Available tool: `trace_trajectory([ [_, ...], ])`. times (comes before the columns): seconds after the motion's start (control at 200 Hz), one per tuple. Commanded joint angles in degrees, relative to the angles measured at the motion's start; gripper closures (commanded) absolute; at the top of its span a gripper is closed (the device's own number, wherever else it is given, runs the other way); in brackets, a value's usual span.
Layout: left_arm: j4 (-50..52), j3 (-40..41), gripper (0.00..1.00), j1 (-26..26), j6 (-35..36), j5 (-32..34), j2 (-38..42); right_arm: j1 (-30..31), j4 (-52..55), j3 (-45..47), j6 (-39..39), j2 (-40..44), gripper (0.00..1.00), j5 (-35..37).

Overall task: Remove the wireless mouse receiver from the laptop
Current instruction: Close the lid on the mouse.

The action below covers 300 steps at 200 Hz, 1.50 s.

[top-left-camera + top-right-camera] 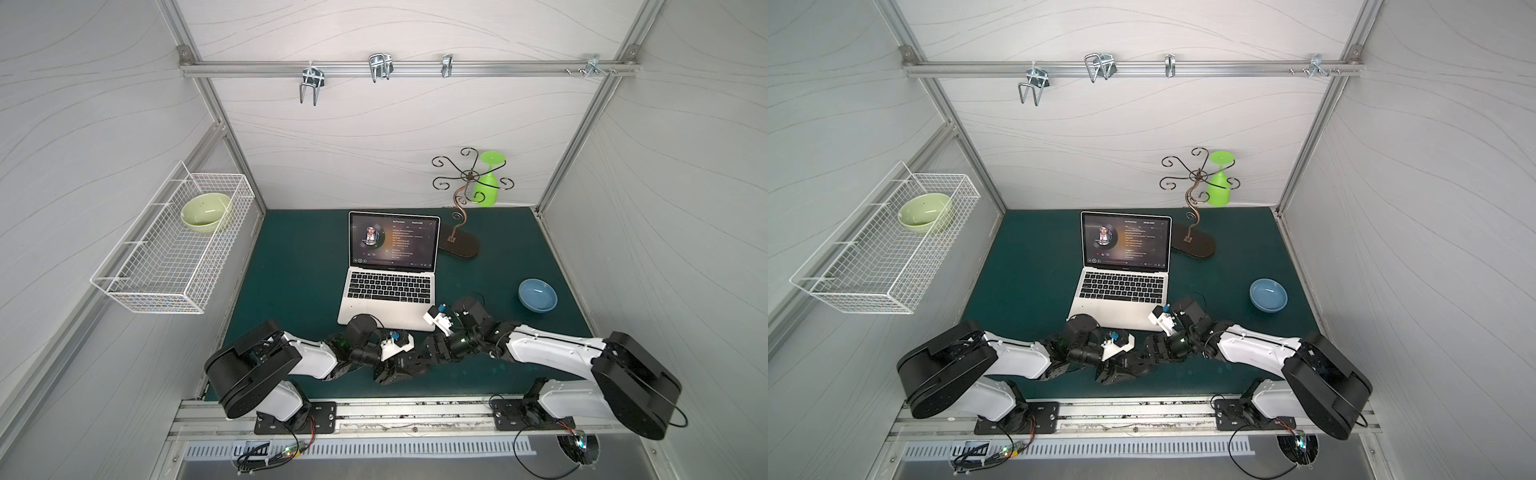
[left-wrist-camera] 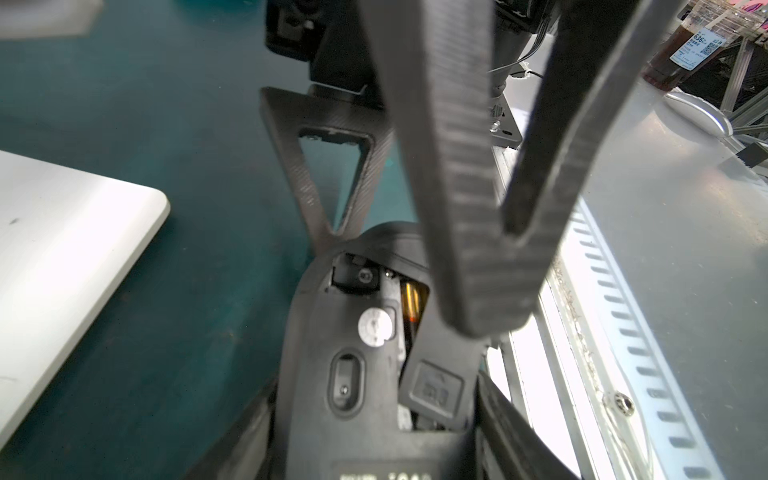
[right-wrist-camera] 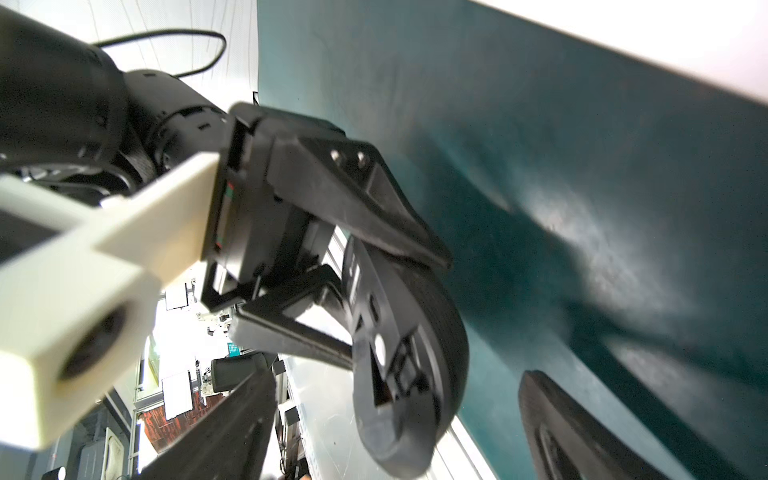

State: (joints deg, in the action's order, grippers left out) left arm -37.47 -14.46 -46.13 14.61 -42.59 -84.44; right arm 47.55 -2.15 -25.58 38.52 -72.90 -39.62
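Seemingly stowing, the left gripper point(image 3: 397, 307) clasped an upturned black plastic mouse point(image 2: 340, 353) at the slim silver laptop's point(image 1: 388, 291) six o'clock; the right gripper point(image 2: 403, 276) gaped, receiver unseen, the mouse's open hatch point(image 2: 436, 386) probably needing closing next.

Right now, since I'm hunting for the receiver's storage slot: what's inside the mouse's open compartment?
A gold battery shows inside the mouse, beside its opened lid. The right claw covers the rest of the compartment, so no receiver can be made out there.

laptop point(image 1: 390, 286) centre, bowl point(image 1: 537, 295) right (stand point(image 1: 461, 247) behind)
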Motion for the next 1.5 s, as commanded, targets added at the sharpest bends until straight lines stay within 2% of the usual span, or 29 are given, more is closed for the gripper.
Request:
trace_trajectory([
  [0.0,-1.9,-1.9,1.00,0.2,0.5,-0.3,0.4,0.1,2.9,1.7,0.9,2.3,0.10,0.6],
  [0.465,0.8,-3.2,1.00,0.2,1.4,0.1,-0.6,0.4,5.7,1.2,2.4,4.3,0.42,0.3],
  [0.835,2.8,-4.1,1.00,0.2,1.9,1.4,-1.1,1.2,8.7,0.4,5.1,7.9,0.50,1.6],
  [1.306,2.0,-3.4,1.00,0.1,1.6,1.1,-0.4,3.1,3.3,-1.1,7.5,1.6,0.56,2.6],
  [1.496,1.7,-3.5,1.00,0.2,1.6,0.8,-0.6,3.2,3.6,-1.4,7.8,1.7,0.66,3.9],
])
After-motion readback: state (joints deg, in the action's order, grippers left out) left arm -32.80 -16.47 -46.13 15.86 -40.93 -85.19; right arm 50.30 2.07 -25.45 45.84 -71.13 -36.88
